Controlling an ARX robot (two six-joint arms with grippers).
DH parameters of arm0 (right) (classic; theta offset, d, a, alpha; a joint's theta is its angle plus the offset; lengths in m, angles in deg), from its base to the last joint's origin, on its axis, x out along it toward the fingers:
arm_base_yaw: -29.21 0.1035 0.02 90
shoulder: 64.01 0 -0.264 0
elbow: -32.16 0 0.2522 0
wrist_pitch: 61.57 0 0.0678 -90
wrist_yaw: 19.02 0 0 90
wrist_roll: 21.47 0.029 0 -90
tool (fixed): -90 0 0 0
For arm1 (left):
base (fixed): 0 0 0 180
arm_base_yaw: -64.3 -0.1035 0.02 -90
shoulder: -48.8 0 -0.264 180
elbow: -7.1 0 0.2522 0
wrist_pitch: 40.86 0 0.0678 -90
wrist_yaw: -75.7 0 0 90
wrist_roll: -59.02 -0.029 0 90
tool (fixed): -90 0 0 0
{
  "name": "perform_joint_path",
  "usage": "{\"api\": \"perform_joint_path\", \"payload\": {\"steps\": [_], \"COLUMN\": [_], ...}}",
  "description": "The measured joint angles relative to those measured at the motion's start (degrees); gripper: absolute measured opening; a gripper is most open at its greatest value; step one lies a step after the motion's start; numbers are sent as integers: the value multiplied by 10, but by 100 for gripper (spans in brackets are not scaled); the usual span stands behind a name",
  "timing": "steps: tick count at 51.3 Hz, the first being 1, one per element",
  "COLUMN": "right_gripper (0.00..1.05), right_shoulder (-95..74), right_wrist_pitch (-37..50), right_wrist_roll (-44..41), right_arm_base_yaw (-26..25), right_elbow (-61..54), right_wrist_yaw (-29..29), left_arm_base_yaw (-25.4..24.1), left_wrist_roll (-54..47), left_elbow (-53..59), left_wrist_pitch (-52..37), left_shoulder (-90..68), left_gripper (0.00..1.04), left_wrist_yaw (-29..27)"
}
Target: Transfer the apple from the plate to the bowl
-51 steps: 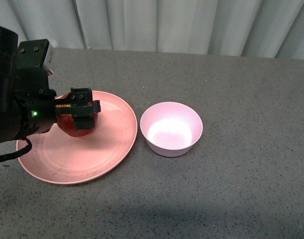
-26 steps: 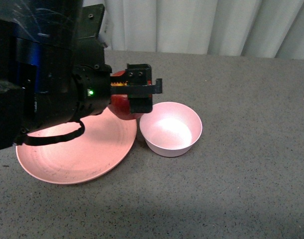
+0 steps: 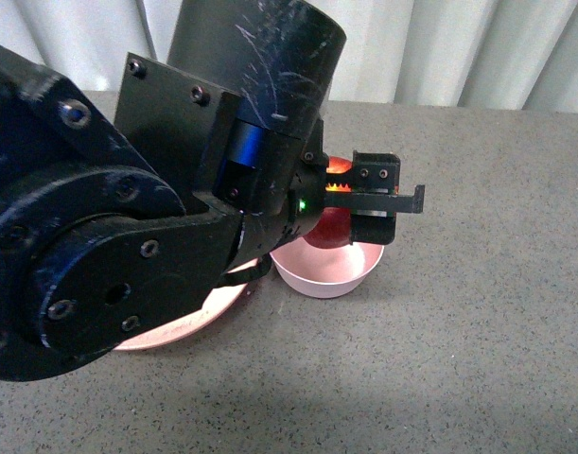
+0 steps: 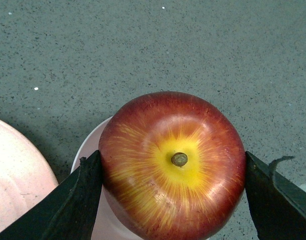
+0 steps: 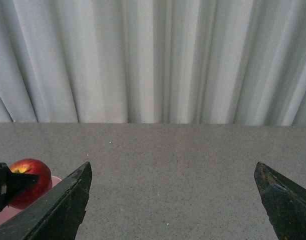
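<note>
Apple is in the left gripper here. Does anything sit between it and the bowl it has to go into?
Nothing visible does. The left gripper holds the apple over the bowl, and the left wrist view shows only the bowl's rim beneath the fruit. The apple hides most of the bowl's inside, so that part cannot be checked.

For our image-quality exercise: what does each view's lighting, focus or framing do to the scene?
Front view: the near left arm looms, hiding most of the plate. Left wrist view: the apple is sharp, with soft sheen. Right wrist view: the right gripper's fingers are dark silhouettes against the evenly lit table top.
</note>
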Motion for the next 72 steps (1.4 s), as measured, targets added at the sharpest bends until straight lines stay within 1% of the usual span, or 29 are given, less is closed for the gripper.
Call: {"api": "perform_joint_path", "payload": {"steps": [12, 19, 32, 35, 38, 39, 40, 42, 43, 49, 55, 62, 72], "right_gripper": [95, 95, 95, 95, 95, 95, 95, 95, 95, 95, 95, 95, 95], "right_shoulder": [0, 0, 0, 0, 0, 0, 0, 0, 0, 0, 0, 0, 0], "right_wrist_pitch": [0, 0, 0, 0, 0, 0, 0, 0, 0, 0, 0, 0, 0], "right_wrist_roll": [0, 0, 0, 0, 0, 0, 0, 0, 0, 0, 0, 0, 0], "right_arm_base_yaw": [0, 0, 0, 0, 0, 0, 0, 0, 0, 0, 0, 0, 0], "right_elbow": [0, 0, 0, 0, 0, 0, 0, 0, 0, 0, 0, 0, 0], "right_wrist_yaw": [0, 0, 0, 0, 0, 0, 0, 0, 0, 0, 0, 0, 0], "left_arm_base_yaw": [8, 8, 10, 11, 11, 11, 11, 11, 11, 8, -3, -31, -75], "left_wrist_roll": [0, -1, -4, -6, -8, -8, -8, -10, -9, -2, -1, -2, -7], "left_elbow": [-15, -16, -16, -16, -16, -15, -14, -9, -5, 21, 79, 157, 240], "left_wrist_pitch": [2, 2, 3, 6, 7, 7, 7, 3, 0, -14, -32, -50, -41], "left_shoulder": [-32, -49, -56, -56, -56, -54, -51, -43, -34, 15, 92, 156, 226], "left_gripper": [73, 73, 74, 83, 90, 96, 99, 99, 98, 98, 98, 98, 98], "left_wrist_yaw": [-8, -26, -21, -22, -22, -21, -20, -20, -20, -31, -45, -45, -59]}}
